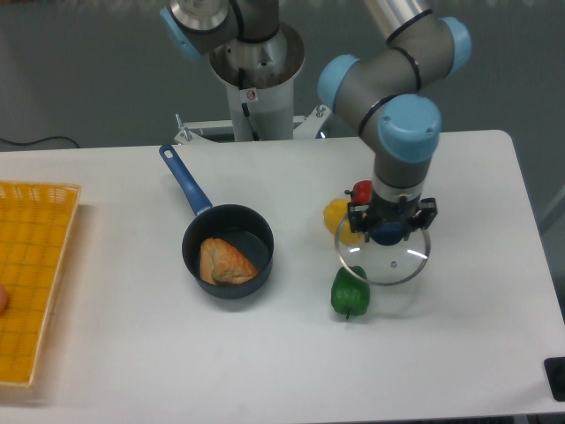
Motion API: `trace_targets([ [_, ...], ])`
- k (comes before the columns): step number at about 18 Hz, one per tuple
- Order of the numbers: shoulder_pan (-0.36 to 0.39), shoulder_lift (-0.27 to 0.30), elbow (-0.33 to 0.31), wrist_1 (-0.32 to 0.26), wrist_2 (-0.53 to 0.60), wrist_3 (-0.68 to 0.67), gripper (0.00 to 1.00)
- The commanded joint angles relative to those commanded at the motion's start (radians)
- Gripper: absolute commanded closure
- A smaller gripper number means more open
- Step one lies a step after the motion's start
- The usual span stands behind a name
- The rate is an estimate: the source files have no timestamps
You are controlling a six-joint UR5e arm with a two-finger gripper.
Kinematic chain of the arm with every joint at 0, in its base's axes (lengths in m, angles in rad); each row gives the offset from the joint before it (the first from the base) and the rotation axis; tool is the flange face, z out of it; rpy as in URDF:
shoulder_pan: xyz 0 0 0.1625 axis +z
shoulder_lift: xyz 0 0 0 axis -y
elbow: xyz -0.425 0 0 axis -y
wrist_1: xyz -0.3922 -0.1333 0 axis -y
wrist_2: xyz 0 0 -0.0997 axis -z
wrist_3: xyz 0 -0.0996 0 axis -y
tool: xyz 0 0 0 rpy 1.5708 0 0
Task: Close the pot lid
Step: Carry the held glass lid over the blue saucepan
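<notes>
The dark navy pot (pixel 228 251) sits uncovered left of centre, its blue handle (pixel 184 180) pointing to the far side and slightly left, with a browned pastry (pixel 225 262) inside. My gripper (pixel 387 227) is shut on the blue knob of the glass pot lid (pixel 381 258), which hangs in the air to the right of the pot. The lid partly overlaps the yellow pepper and the green pepper in this view.
A yellow pepper (pixel 336 216) and a red pepper (pixel 360 192) lie behind the lid, the red one partly hidden by the gripper. A green pepper (pixel 350 292) stands at the lid's near left rim. A yellow basket (pixel 31 274) occupies the left edge.
</notes>
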Motion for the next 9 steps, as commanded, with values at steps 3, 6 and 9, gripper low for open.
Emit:
trace_targets([
  [3, -0.032, 0.005, -0.003, 0.002, -0.006, 0.002, 0.48],
  [6, -0.066, 0.014, -0.015, 0.006, -0.008, 0.003, 0.48],
  [9, -0.100, 0.015, -0.023, 0.009, -0.008, 0.003, 0.48],
])
